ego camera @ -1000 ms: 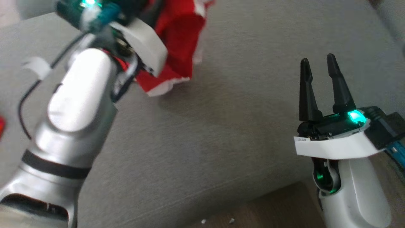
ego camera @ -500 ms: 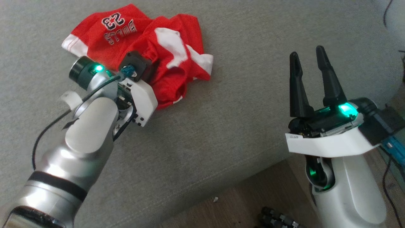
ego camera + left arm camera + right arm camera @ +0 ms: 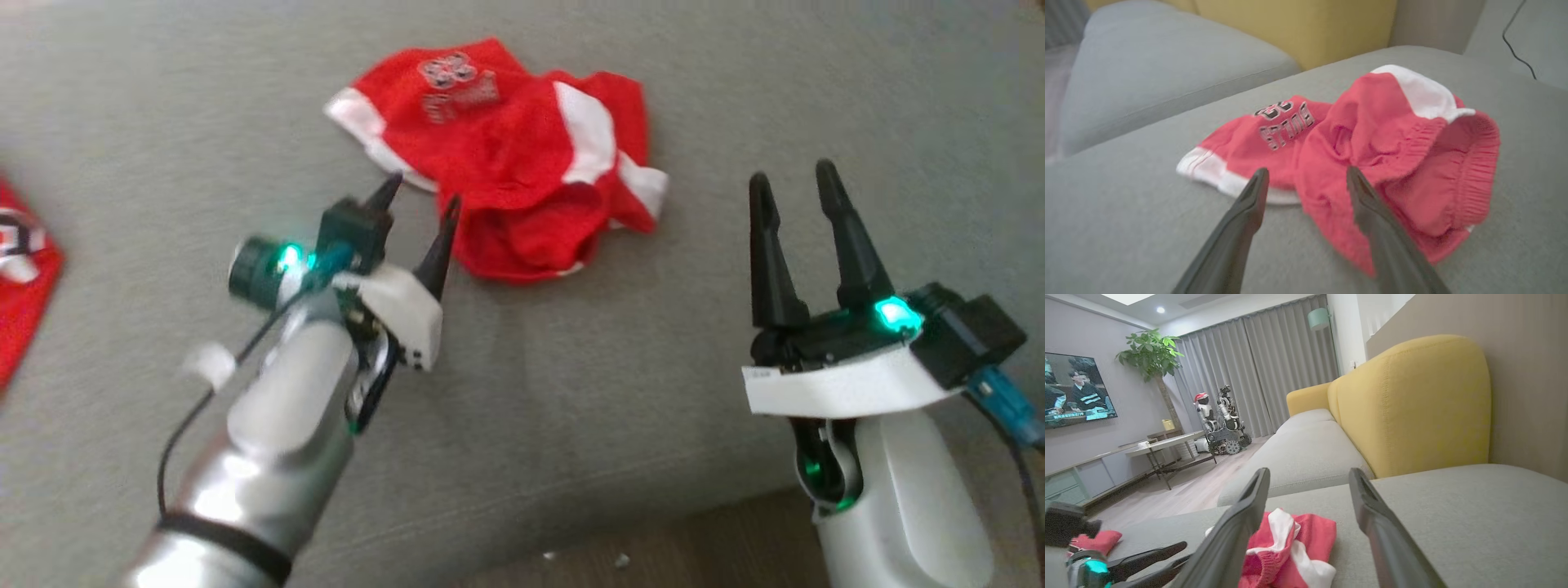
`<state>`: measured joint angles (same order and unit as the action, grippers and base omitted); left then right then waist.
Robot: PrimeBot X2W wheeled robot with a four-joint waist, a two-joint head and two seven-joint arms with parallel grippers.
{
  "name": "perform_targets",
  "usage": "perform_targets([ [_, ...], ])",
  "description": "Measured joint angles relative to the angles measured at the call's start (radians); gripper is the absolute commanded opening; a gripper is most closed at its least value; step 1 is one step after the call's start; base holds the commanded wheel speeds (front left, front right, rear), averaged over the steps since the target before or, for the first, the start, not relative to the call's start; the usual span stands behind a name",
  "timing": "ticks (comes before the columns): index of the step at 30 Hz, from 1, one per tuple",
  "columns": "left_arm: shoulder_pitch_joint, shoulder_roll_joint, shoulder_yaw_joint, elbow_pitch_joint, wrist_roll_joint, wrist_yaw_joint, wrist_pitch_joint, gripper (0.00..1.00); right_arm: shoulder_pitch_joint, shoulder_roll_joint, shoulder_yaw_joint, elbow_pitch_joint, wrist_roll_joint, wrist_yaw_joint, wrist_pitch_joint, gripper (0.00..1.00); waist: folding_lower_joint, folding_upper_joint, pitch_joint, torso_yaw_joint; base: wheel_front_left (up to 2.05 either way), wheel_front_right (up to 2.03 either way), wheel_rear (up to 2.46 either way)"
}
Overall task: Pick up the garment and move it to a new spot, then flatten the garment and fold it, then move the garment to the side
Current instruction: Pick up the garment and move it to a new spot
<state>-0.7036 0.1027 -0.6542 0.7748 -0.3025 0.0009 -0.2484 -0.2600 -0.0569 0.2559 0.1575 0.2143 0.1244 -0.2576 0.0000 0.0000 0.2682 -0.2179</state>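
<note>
You have one pair of red shorts (image 3: 514,180) lying crumpled on the grey woven sofa seat (image 3: 571,408). They are soft knit, with white side panels and hem bands, a gathered elastic waistband and dark printed lettering on one leg. Your left gripper (image 3: 422,194) sits just beside the shorts' near edge, its two dark tapered fingers spread and pinching nothing; you cannot tell whether a tip touches the cloth. Your right gripper (image 3: 792,173) hangs to the right over bare cushion, its two fingers also spread and empty. One more red cloth (image 3: 20,269) lies at the seat's left edge. A padded yellow backrest (image 3: 1412,404) stands behind.
</note>
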Motion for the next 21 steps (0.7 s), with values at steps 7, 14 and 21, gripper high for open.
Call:
perform_targets([
  [7, 0.253, -0.009, 0.155, -0.280, -0.032, 0.108, -0.001, 1.00, 0.069, 0.000, -0.054, 0.034, -0.036, 0.000, 0.000, 1.00, 0.0000, 0.0000, -0.079, 0.126, 0.00, 0.00, 0.00],
  [14, 0.527, -0.020, 0.295, -0.536, 0.031, 0.149, -0.001, 1.00, 0.138, 0.001, -0.095, 0.050, -0.079, 0.000, 0.000, 1.00, -0.0001, 0.0000, -0.166, 0.220, 0.00, 0.00, 0.00],
  [21, 0.692, -0.043, 0.357, -0.727, 0.119, 0.158, -0.001, 1.00, 0.213, 0.003, -0.135, 0.029, -0.113, 0.000, 0.000, 1.00, -0.0001, 0.0000, -0.241, 0.274, 0.00, 0.00, 0.00],
])
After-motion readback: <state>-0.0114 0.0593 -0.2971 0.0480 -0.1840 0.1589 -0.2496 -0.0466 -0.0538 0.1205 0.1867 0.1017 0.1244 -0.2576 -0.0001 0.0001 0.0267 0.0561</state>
